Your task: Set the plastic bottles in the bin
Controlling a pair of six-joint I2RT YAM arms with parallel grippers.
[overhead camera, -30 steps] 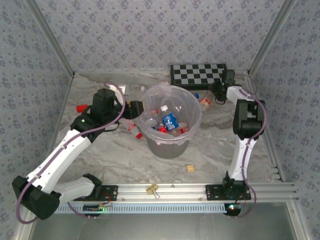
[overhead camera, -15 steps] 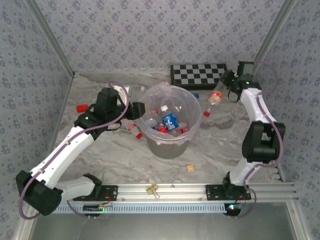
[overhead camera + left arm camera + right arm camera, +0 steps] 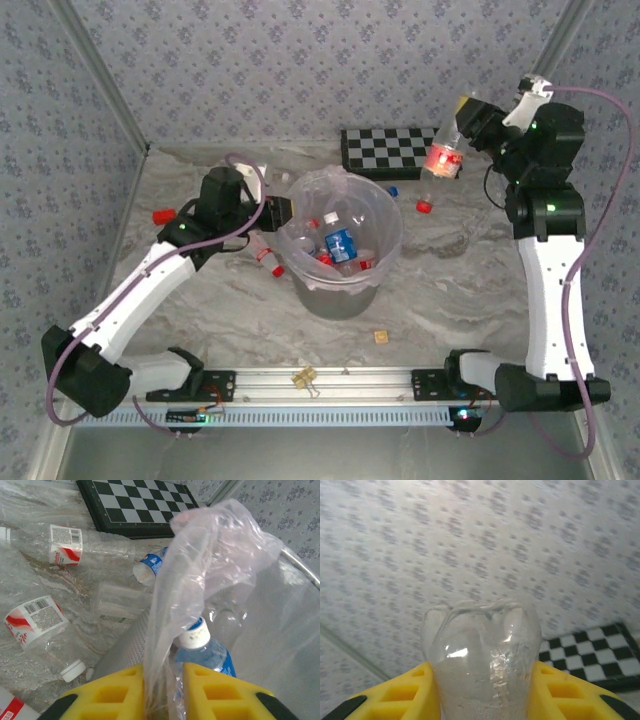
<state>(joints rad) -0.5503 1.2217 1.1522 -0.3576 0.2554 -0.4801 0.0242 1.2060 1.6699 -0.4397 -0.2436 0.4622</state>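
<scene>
Yellow fingers [image 3: 420, 690] have plastic between them on both sides: bag on the left, bottle on the right.
Right gripper [image 3: 483, 677] is clamping a clear red-labelled bottle [image 3: 443, 155], holding it high near the chequered board [image 3: 395, 148], beyond the far-right rim of the bin [image 3: 335, 298]. Left gripper [image 3: 163, 680] is closing on the bag liner [image 3: 200, 570] at the rim. Advice: be carrying the bottle squarely over the open mouth before releasing, with the left holding the liner spread without dragging the bin. Loose bottles [image 3: 60, 542] are lying on the table [image 3: 440, 280] beside it.

Bright, even light, faint shadows; right wrist view slightly blurred.
</scene>
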